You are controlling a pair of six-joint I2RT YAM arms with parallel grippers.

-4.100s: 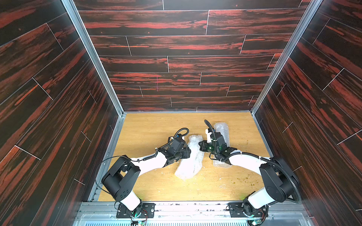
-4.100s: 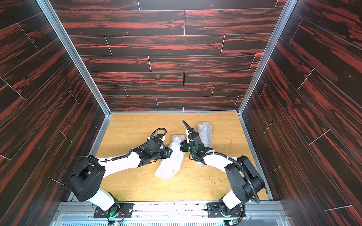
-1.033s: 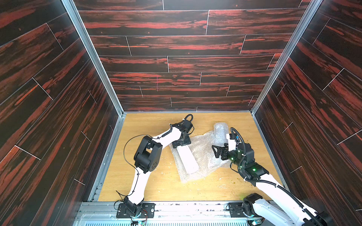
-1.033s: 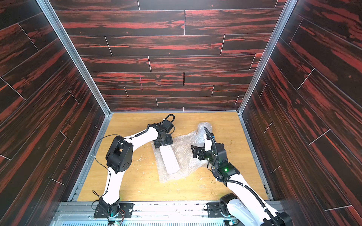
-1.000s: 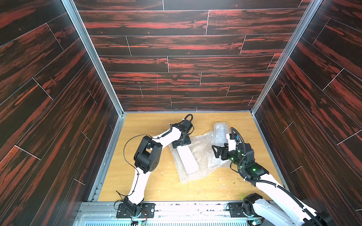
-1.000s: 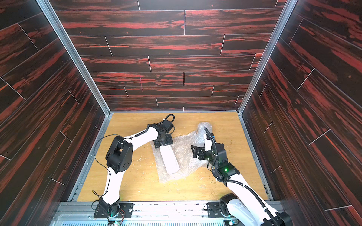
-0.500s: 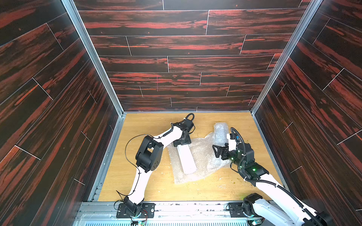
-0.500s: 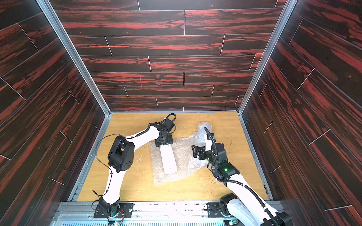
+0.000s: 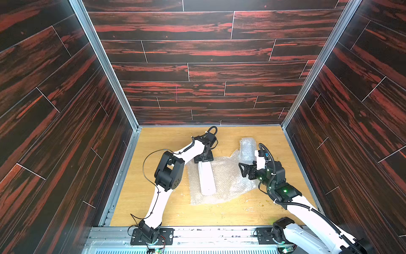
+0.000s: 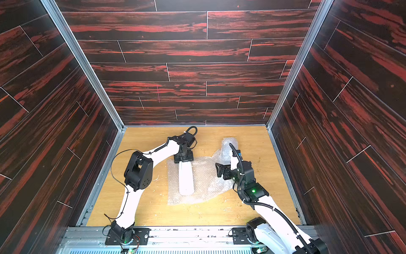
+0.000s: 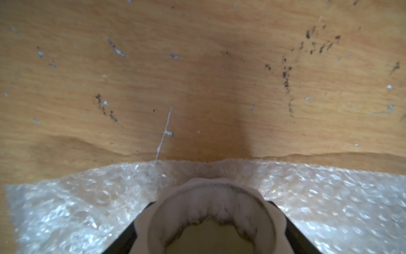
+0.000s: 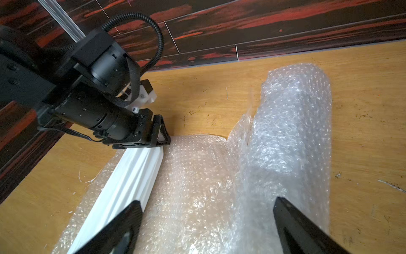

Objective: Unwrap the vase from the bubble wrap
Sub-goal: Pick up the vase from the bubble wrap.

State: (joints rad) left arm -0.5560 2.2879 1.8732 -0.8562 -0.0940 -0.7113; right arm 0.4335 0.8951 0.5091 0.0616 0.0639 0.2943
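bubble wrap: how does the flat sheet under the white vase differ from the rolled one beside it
The flat translucent bubble wrap sheet lies spread open; the rolled bubble wrap sheet is a tube. The flat sheet bears the white ribbed vase; the roll bears nothing. The flat sheet spreads much wider than the roll. Both are whitish bubbled plastic.

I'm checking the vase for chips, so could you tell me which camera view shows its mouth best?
The left wrist view: the vase points its mouth at the camera, rim filling the foreground, though blurred. In both top views the left gripper covers that end; the right wrist view shows only the fluted side.
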